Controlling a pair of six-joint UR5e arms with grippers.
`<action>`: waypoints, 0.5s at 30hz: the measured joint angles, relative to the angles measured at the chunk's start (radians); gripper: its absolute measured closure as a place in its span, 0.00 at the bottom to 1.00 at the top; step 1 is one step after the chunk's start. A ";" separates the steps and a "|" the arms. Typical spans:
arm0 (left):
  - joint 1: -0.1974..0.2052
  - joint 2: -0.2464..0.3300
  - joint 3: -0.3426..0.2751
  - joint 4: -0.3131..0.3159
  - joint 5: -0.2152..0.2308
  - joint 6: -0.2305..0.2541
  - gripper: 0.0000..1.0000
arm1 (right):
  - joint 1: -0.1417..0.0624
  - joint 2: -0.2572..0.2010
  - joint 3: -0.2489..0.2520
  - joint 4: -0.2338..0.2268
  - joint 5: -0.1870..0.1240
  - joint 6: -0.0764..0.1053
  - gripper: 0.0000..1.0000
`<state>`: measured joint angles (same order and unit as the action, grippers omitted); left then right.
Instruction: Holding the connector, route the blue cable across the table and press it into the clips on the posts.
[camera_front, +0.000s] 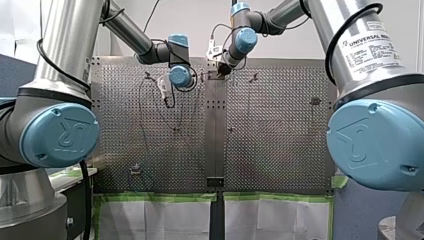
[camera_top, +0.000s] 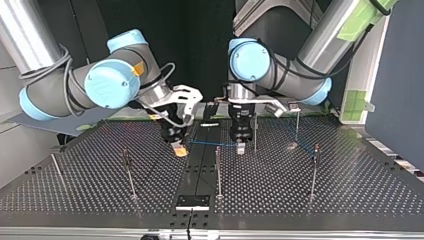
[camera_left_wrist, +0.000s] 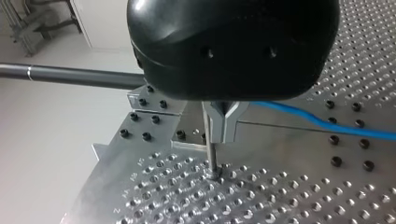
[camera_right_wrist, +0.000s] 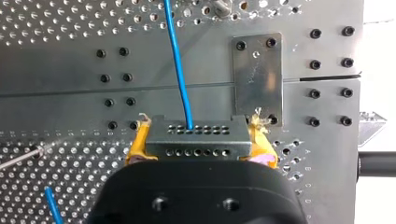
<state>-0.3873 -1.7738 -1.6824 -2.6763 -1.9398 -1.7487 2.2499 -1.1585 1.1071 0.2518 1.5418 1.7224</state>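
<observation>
My right hand (camera_right_wrist: 198, 142) clamped the grey connector (camera_right_wrist: 196, 150) with two rows of holes, a thin blue cable (camera_right_wrist: 179, 70) leaving the upper row. I couldn't tell my left hand's (camera_top: 240, 147) state.

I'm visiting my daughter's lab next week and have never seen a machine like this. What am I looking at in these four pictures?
These are two robot arms, my left arm and my right arm, working at a metal table full of small holes. One picture looks out from behind the arms, over the table. One faces them from across it, so the sides are swapped there. The other two come from a camera on each wrist. Thin upright posts stand on the table. My right gripper has yellow pads and is shut on a small grey connector, with a blue cable running out of it. In the facing view the cable stretches across to my left gripper, which hangs well above the table close to a post. Whether that one grips the cable does not show.
</observation>
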 joint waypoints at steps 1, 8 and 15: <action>0.003 0.000 0.002 -0.001 0.004 0.000 1.00 | -0.002 0.000 0.000 0.000 0.000 0.000 1.00; 0.034 -0.001 0.033 -0.008 0.033 0.001 1.00 | -0.007 0.000 0.000 -0.001 -0.015 0.000 1.00; 0.062 -0.014 0.054 -0.018 0.083 0.000 1.00 | -0.020 0.001 0.000 -0.004 -0.044 0.013 1.00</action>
<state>-0.3256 -1.7876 -1.6283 -2.6938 -1.8566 -1.7491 2.2296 -1.1573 1.1072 0.2482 1.4979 1.7355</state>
